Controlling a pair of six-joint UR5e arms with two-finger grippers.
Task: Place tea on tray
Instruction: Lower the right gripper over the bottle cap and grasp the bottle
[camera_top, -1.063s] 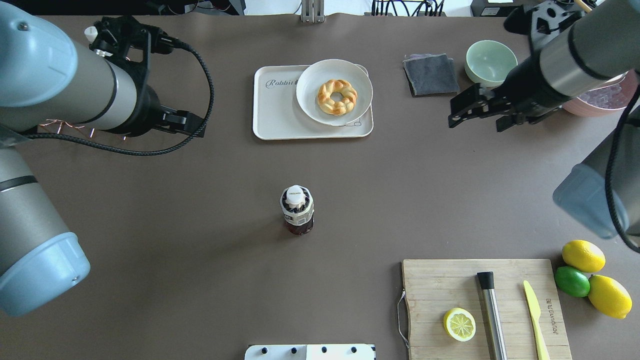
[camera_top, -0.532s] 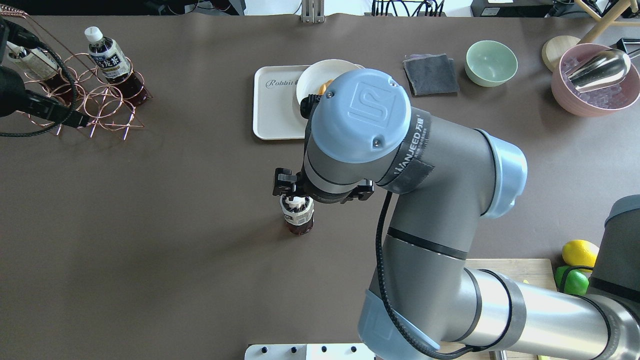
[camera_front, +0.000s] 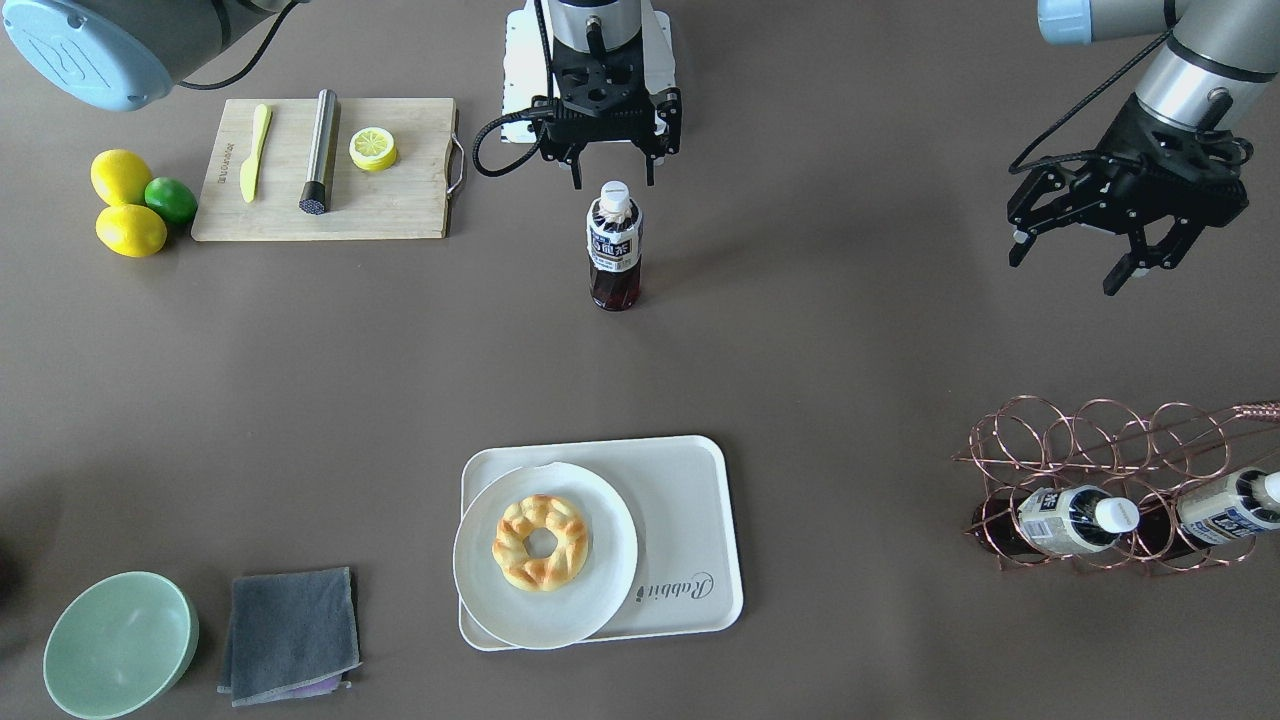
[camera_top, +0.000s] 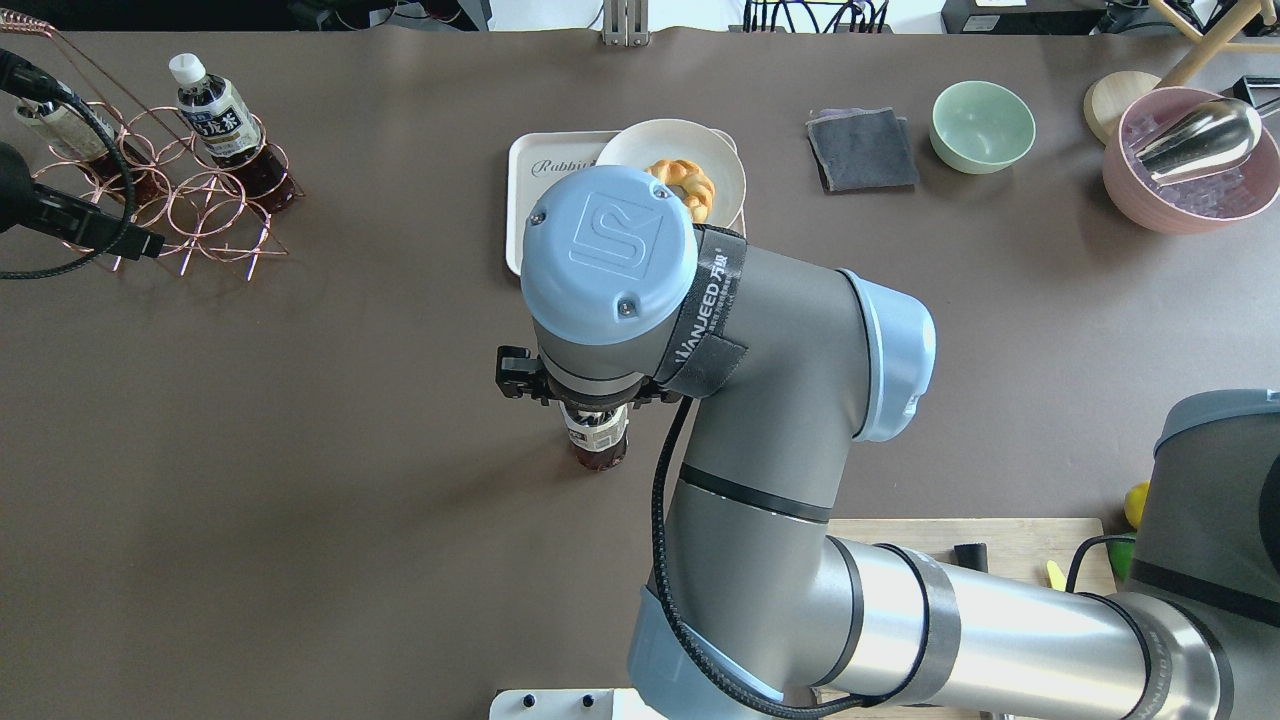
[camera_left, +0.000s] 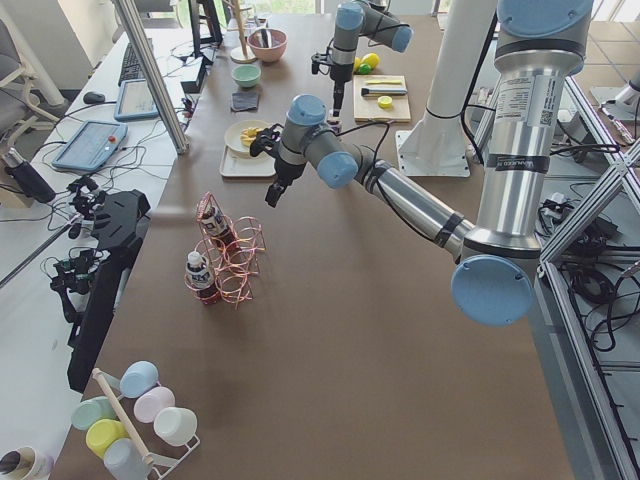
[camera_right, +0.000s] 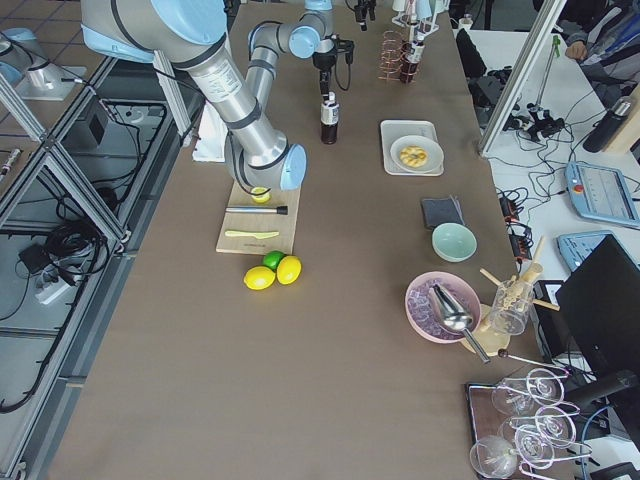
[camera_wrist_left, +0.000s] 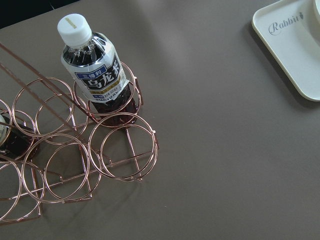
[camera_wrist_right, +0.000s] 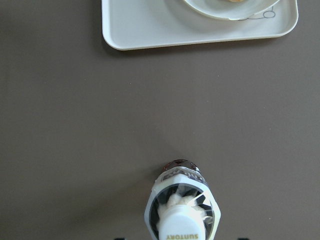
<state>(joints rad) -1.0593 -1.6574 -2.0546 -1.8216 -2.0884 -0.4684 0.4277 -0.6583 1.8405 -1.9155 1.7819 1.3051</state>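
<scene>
A tea bottle (camera_front: 613, 245) with a white cap stands upright in the middle of the table (camera_front: 850, 330); it also shows in the overhead view (camera_top: 598, 443) and the right wrist view (camera_wrist_right: 182, 220). My right gripper (camera_front: 614, 182) is open, its fingers spread either side of the cap, just above it. The cream tray (camera_front: 690, 520) marked "Rabbit" lies apart, across the table (camera_top: 530, 200). Two more tea bottles (camera_front: 1065, 520) stand in a copper wire rack (camera_front: 1100, 440). My left gripper (camera_front: 1070, 265) is open and empty, in the air near the rack.
A round white plate (camera_front: 500, 610) with a braided pastry ring (camera_front: 541, 541) covers about half of the tray. A cutting board (camera_front: 400, 200) with knife, steel bar and lemon half, loose lemons and a lime (camera_front: 169, 198), a green bowl (camera_front: 120, 645) and a grey cloth (camera_front: 290, 635) lie around.
My right arm swung in from the right side and now stands over the tea bottle, its wrist covering the cap from above. My left arm drew back towards the rack side.
</scene>
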